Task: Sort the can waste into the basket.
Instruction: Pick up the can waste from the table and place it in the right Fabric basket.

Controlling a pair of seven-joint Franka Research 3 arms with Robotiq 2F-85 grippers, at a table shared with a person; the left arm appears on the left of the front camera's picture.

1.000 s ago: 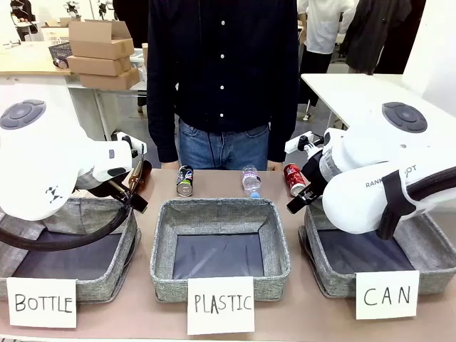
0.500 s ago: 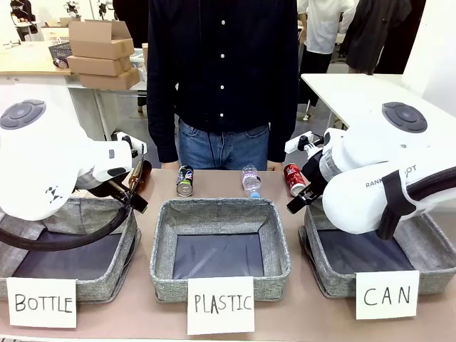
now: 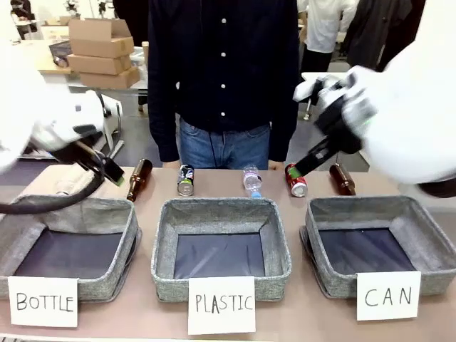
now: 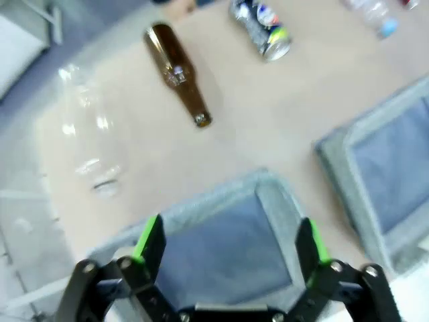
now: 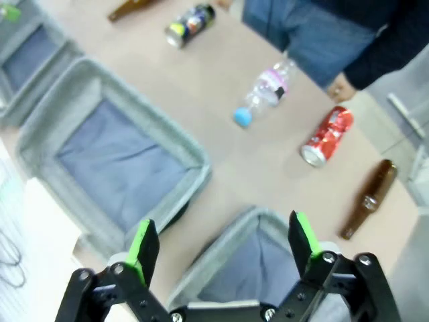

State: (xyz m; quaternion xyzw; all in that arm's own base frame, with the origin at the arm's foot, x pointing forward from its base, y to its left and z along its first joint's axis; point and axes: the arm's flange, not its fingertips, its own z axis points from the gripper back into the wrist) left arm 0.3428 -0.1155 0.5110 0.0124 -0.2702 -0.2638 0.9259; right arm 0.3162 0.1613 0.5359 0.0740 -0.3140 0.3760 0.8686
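The red can (image 3: 296,180) (image 5: 327,136) lies on its side on the table, beyond the far left corner of the grey basket (image 3: 356,204) carded "CAN" (image 3: 388,296). The black-and-blue can (image 3: 185,180) (image 4: 268,30) (image 5: 191,25) lies behind the middle basket. My right gripper (image 3: 306,164) (image 5: 222,245) hangs open and empty, high above the CAN basket's near rim (image 5: 234,225), well short of the red can. Over the leftmost basket (image 4: 228,248) my left gripper (image 3: 107,169) (image 4: 229,241) is open and empty too, blurred by motion.
Grey baskets carded "PLASTIC" (image 3: 221,210) and "BOTTLE" (image 3: 78,206) stand in the middle and at the left. Two brown bottles (image 3: 139,178) (image 3: 342,178) and a clear plastic bottle (image 3: 251,180) lie along the far edge. A person (image 3: 224,78) stands right behind the table.
Both arms have swung up and away from low over the table, uncovering the side baskets and the right brown bottle. The cans and bottles lie where they were.
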